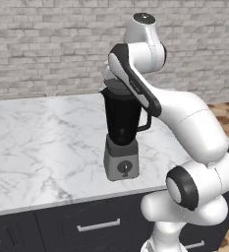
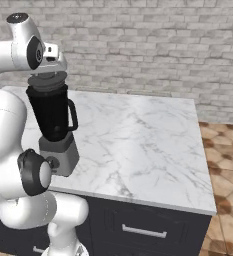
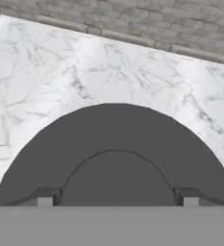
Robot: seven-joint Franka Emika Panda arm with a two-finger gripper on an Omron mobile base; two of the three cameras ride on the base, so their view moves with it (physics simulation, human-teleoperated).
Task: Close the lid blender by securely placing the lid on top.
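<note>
The flat round dark grey lid [image 3: 116, 158] is held just above the tall black blender jar [image 2: 52, 116] on the marble desk [image 2: 138, 135]. Fingers [image 3: 45, 198] grip its raised centre. It looks light, stiff and smooth, best held there.

A kitchen corner with a marble desk in front of a brick wall.

The desk [image 1: 42, 142] has a white marble top with thin grey veins, and it stops short of the wall [image 1: 47, 44], which is made of pale grey bricks. Under the top there are dark drawers [image 2: 148, 225] with long silver handles [image 2: 143, 231]. On the right side the floor [image 2: 227, 165] shows brown tiles with a pattern. The light is soft and even, and the marble shines a little.
</note>
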